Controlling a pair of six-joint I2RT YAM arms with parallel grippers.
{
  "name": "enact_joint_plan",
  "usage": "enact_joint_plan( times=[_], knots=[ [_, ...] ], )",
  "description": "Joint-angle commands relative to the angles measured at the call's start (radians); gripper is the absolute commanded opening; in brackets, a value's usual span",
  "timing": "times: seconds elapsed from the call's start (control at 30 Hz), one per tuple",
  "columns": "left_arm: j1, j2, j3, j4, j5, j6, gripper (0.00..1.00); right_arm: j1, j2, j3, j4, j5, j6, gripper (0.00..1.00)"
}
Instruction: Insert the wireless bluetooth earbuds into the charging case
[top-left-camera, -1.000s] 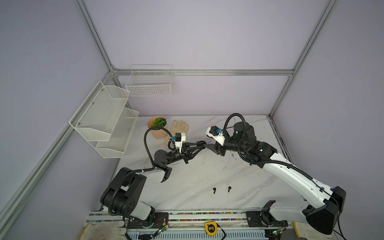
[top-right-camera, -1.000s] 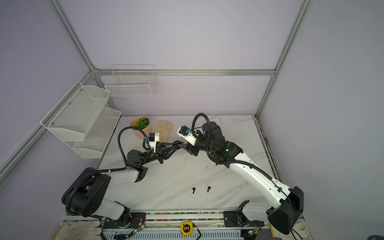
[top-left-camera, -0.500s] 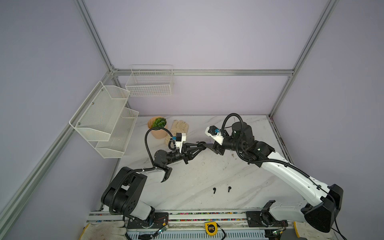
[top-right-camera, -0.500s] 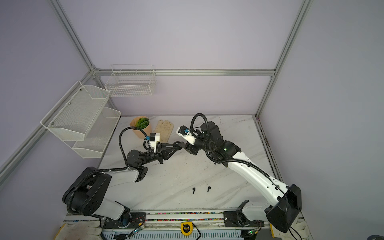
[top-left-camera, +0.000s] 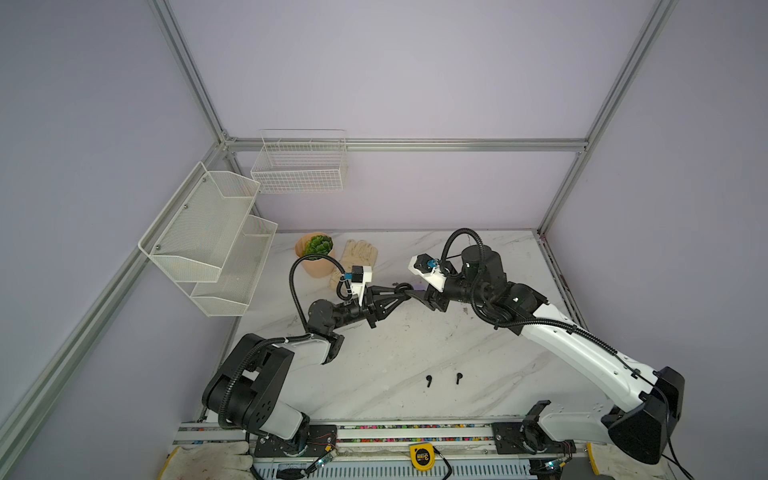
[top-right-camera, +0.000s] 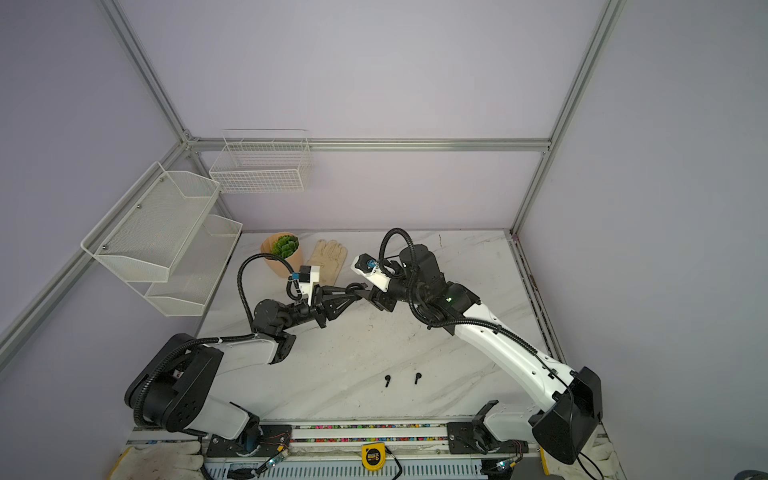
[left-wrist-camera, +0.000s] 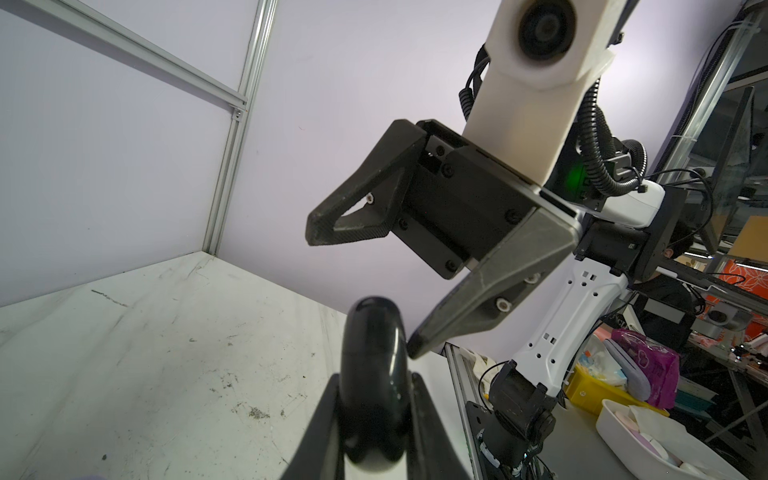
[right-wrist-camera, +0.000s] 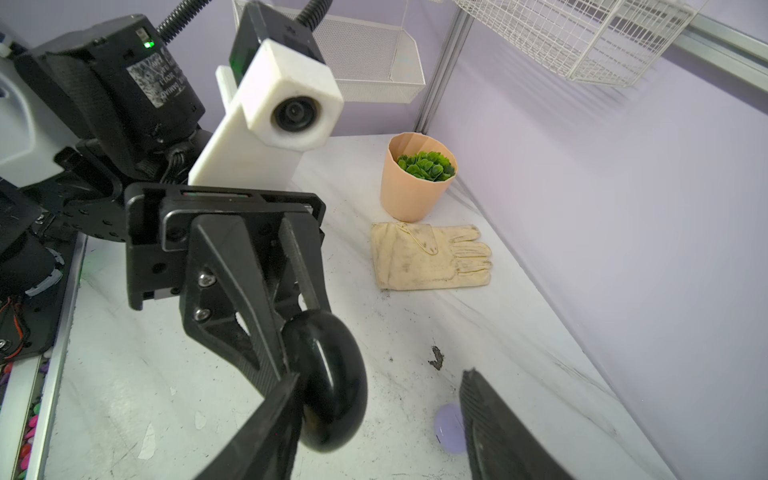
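While the left tool (top-left-camera: 401, 292) clenches the black case (right-wrist-camera: 332, 382) above the desk (top-left-camera: 395, 353), the right tool (left-wrist-camera: 365, 291) stands released — one finger (left-wrist-camera: 478, 307) just beside it; two black earbuds (top-left-camera: 428, 380) lie on the desk, well apart from it.

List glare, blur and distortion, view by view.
Left wrist view: the black case looms close and soft, with pale glints. Right wrist view: a light streak runs down its gloss. Both top views: even light, frame posts splay outward, earbuds are mere specks.
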Motion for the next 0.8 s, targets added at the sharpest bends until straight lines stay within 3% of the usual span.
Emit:
enact_joint_plan(
  times=[0.0,0.63,0.77],
  knots=[
    [-0.001,-0.011,0.036,0.083,0.02,-0.008,0.0,0.004,0.002,0.003,0.016,0.064,-0.023,0.63],
    [-0.002,-0.001,0.037,0.082,0.026,-0.021,0.0,0.004,0.01,0.029,0.024,0.144,0.001,0.62],
    [-0.002,-0.002,0.037,0.084,0.02,-0.022,0.0,0.004,0.012,0.127,-0.091,0.175,0.15,0.6]
  ],
)
